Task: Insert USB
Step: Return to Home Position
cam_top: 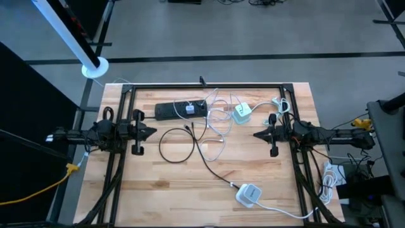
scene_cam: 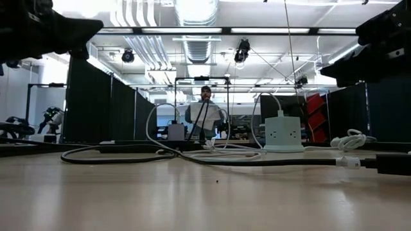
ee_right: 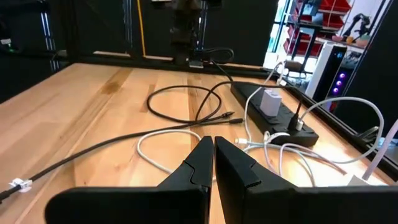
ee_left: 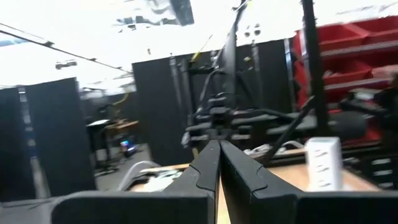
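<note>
A black power strip lies at the table's far middle with a white charger plugged into it; the right wrist view shows the strip too. A black cable coils on the wood, its plug end free. White cables tangle beside a pale cube charger; another white cube sits near the table's near edge. My left gripper is shut and hovers at the left side. My right gripper is shut and hovers at the right side. Neither touches anything.
A black metal frame runs round the table's far and side edges. Bare wood lies in the near left part. More white cable bunches off the right edge. A person stands far behind the table.
</note>
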